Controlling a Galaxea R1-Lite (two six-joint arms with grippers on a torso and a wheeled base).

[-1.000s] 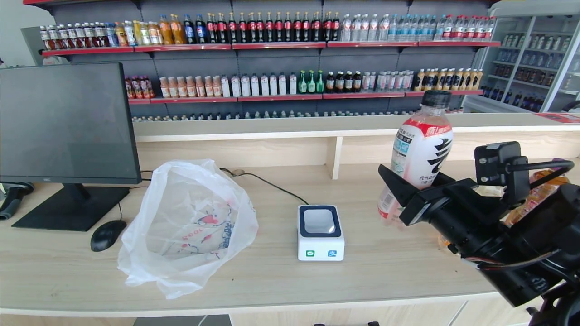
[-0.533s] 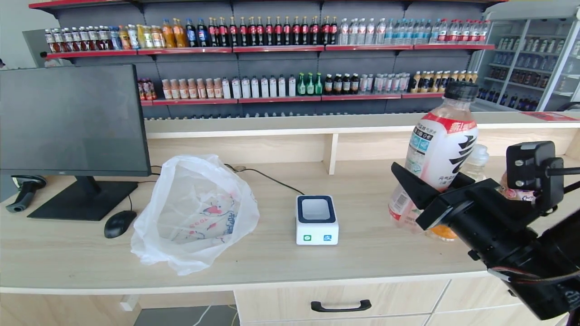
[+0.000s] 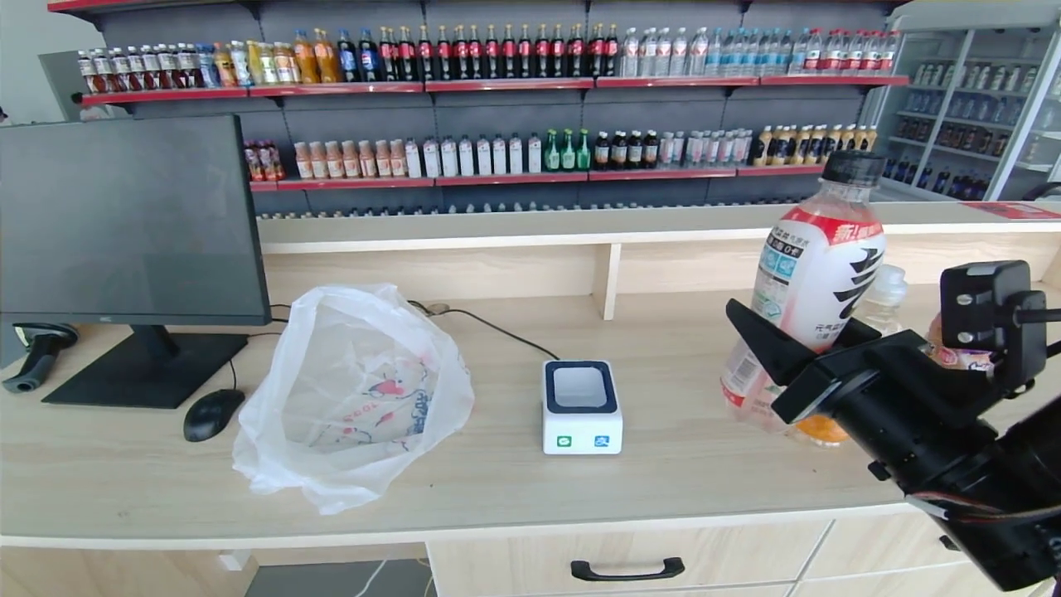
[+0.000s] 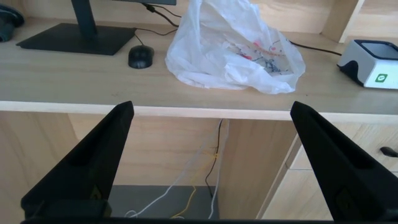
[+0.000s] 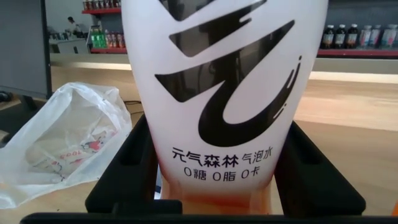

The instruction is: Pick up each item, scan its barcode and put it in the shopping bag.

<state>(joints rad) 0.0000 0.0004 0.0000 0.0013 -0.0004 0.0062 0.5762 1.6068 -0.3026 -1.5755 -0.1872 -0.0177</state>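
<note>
My right gripper is shut on a drink bottle with a white label and black cap, holding it slightly tilted over the counter, right of the white barcode scanner. In the right wrist view the bottle stands between the black fingers. The white plastic shopping bag lies open-mouthed on the counter left of the scanner. My left gripper is open and holds nothing, low in front of the counter edge, facing the bag and the scanner.
A monitor, a mouse and a handheld scanner sit at the left. A clear bottle and an orange-labelled item stand behind my right gripper. A raised shelf runs along the back; a drawer handle sits below.
The head camera has pulled back, so the drawer front now shows. The bottle stays in my right gripper and sits a little farther right of the scanner.
</note>
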